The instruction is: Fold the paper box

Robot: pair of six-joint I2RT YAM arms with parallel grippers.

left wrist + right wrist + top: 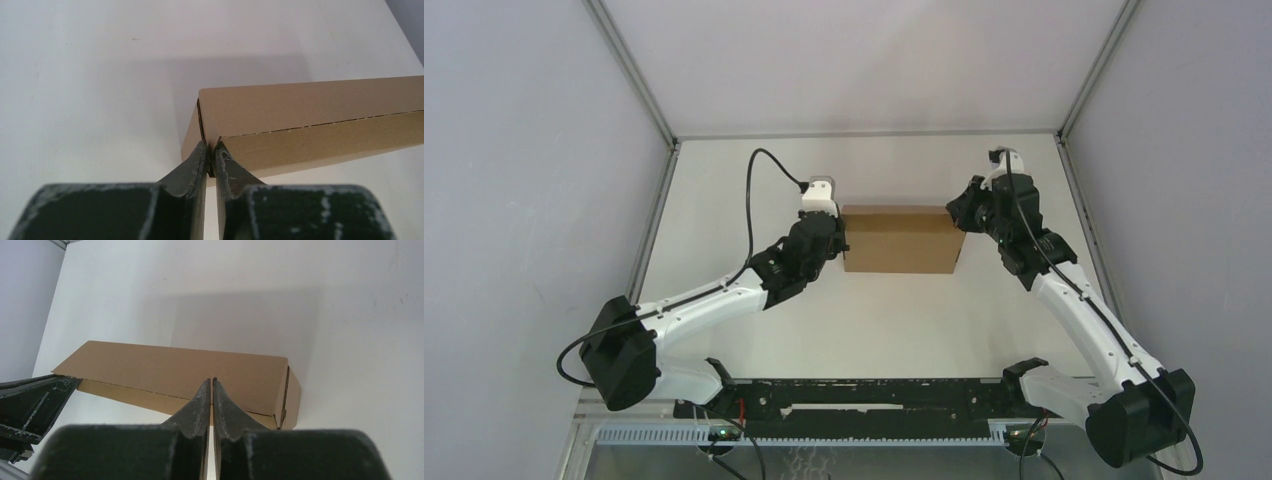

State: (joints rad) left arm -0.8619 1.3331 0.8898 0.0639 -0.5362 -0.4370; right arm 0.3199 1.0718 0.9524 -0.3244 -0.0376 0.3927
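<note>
paper box (899,238) hangs closed above mid tabletop (874,330), nearer the far edge. i'd push both ends inward evenly so the tabs seat without skewing it. left gripper (212,148) reaches low at the left end corner, fingers a sliver apart; i cannot tell whether it pinches cardboard. right gripper (212,382), pressed together, angles down by the right end.

The pale, matte desk (864,320) lies beneath the paper box (898,240), plain brown cardboard folded into a long closed block. It hangs above the desk's middle, its long side running left to right, well apart from either side edge.
</note>
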